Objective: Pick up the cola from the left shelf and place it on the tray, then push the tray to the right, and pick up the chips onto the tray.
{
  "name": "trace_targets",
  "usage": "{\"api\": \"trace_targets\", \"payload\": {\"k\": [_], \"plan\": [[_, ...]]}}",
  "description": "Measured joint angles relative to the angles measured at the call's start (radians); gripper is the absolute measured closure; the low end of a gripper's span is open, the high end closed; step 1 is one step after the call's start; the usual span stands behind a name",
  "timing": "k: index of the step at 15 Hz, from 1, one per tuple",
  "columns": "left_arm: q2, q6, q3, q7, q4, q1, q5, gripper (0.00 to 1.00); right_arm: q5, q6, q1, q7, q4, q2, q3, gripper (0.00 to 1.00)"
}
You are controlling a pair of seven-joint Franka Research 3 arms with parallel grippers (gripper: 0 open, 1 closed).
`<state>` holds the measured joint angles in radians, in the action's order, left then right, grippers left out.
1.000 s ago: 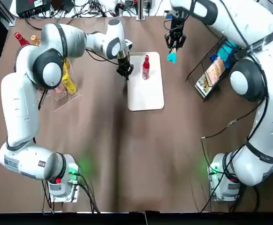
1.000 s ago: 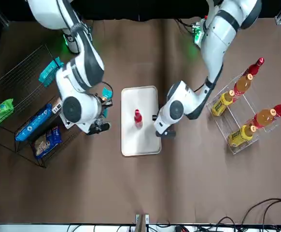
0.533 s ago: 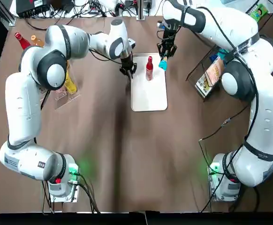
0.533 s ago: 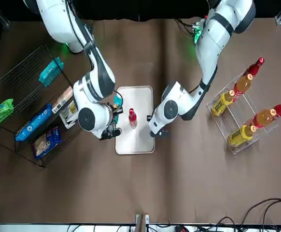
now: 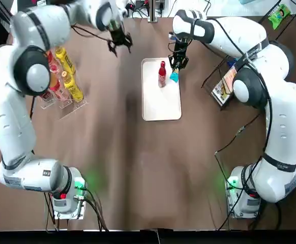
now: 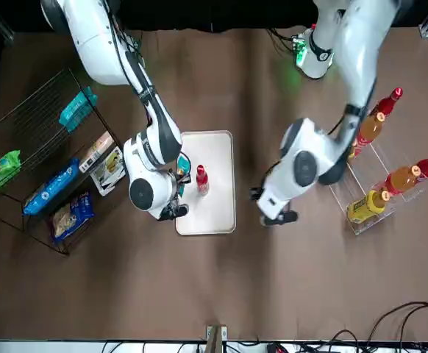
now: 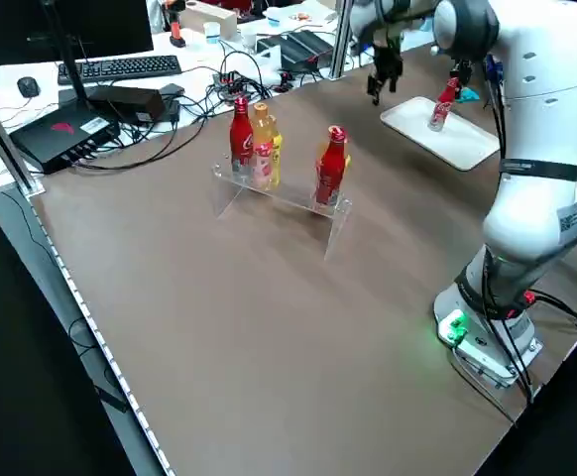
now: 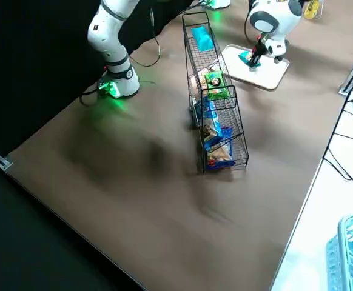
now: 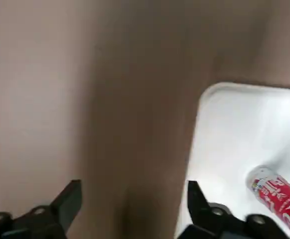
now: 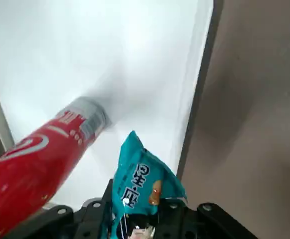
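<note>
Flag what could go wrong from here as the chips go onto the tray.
1. The right gripper holds the chips right beside the upright cola; a sideways drift during release could topple the cola.
2. The chips hang near the right edge of the tray, so they might land partly off it.
The left gripper, fingers open, is well clear of the tray and looks unlikely to interfere.

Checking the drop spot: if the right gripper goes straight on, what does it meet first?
Likely the white tray, just beside the cola bottle; the chips bag in the right gripper would touch first.
</note>
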<state>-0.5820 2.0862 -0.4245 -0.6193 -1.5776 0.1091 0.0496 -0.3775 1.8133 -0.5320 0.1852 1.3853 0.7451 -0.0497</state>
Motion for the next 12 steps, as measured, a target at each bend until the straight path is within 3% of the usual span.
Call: {"api": "trace_targets", "payload": {"k": [2,6,9,12], "plan": [[0.122,-0.155,-0.002,0.069,0.001,-0.088,0.095,0.0,-0.001,0.051,-0.003,0.0,0.0,0.029,0.0,0.71],[0.259,-0.363,-0.002,0.212,0.014,-0.177,0.117,0.0,-0.001,0.079,-0.018,0.0,0.001,0.053,0.001,0.71],[0.331,-0.498,-0.003,0.238,0.053,-0.216,0.118,0.0,-0.001,0.08,-0.02,0.0,0.001,0.053,0.001,0.7],[0.374,-0.548,-0.001,0.249,0.093,-0.252,0.118,0.0,-0.001,0.08,-0.02,0.0,0.0,0.053,0.0,0.61]]}}
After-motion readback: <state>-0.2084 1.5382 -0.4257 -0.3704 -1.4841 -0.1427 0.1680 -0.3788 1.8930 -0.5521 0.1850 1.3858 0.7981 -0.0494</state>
